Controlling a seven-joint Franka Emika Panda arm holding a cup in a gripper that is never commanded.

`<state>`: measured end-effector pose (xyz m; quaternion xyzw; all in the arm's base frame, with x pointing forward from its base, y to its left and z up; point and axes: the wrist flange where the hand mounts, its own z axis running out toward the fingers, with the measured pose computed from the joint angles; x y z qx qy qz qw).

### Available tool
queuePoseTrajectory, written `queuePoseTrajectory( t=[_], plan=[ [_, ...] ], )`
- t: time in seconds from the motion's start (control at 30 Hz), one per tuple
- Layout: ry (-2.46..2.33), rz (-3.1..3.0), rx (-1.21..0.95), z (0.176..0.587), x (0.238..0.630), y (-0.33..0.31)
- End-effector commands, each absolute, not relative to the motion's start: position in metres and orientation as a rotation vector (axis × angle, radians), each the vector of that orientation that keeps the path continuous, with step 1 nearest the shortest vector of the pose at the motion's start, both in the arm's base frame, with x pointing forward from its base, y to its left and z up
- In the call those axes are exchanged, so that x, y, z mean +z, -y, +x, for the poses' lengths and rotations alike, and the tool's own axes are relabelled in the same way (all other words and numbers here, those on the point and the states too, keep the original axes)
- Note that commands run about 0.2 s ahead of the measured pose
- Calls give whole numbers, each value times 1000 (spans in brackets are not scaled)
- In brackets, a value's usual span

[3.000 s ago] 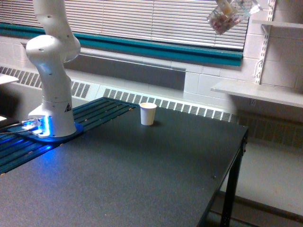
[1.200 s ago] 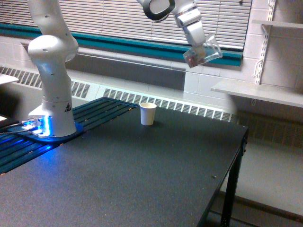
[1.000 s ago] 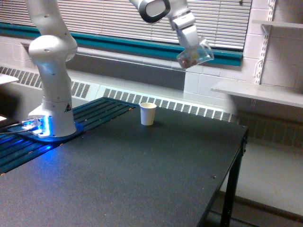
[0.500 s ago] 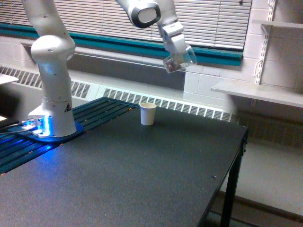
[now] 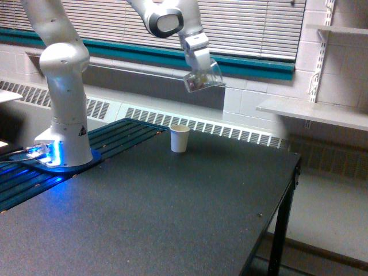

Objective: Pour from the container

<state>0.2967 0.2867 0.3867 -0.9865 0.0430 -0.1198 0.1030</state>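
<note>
the gripper (image 5: 201, 70) is gripping the clear plastic cup (image 5: 203, 79), holding it up in the air above the dark table (image 5: 172, 213). the cup is tilting, its mouth leaning toward the exterior view's right, and reddish-brown bits are showing through its wall (they are sitting low inside, toward the gripper side). it is hanging above and slightly to the exterior view's right of the white paper cup (image 5: 179, 138), well apart from it. the paper cup is standing upright on the table near the far edge, just in front of the radiator grille (image 5: 230, 131). the white arm (image 5: 63, 86) is rising from its base, which is glowing blue, at the exterior view's left and is arching over to the gripper in front of the window blinds (image 5: 241, 23).
</note>
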Motion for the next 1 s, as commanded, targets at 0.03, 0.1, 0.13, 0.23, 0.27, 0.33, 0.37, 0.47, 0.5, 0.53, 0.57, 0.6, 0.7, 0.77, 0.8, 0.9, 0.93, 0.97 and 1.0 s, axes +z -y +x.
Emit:
queuePoseTrajectory(
  t=[0.03, 0.1, 0.13, 0.23, 0.27, 0.33, 0.37, 0.47, 0.5, 0.53, 0.57, 0.6, 0.7, 0.77, 0.8, 0.9, 0.93, 0.97, 1.0],
  plan=[
    [-190, -2932, -291, 282, 372, -275],
    [-193, -2941, -274, 276, 368, -272],
    [-193, -2945, -263, 273, 365, -272],
    [-195, -2957, -231, 265, 357, -269],
    [-194, -2960, -220, 262, 354, -268],
    [-200, -2964, -195, 257, 349, -267],
    [-199, -2966, -188, 255, 348, -267],
    [-202, -2970, -159, 248, 342, -267],
    [-200, -2972, -153, 247, 341, -267],
    [-197, -2973, -146, 245, 339, -267],
    [-199, -2975, -139, 243, 338, -267],
    [-198, -2978, -130, 241, 336, -267],
    [-204, -2980, -113, 238, 333, -267],
    [-208, -2980, -98, 235, 330, -267],
    [-210, -2983, -92, 234, 329, -266],
    [-216, -2985, -67, 229, 324, -266],
    [-215, -2988, -60, 227, 322, -266],
    [-217, -2990, -54, 226, 320, -265],
    [-222, -2991, -47, 225, 319, -265]
  ],
)
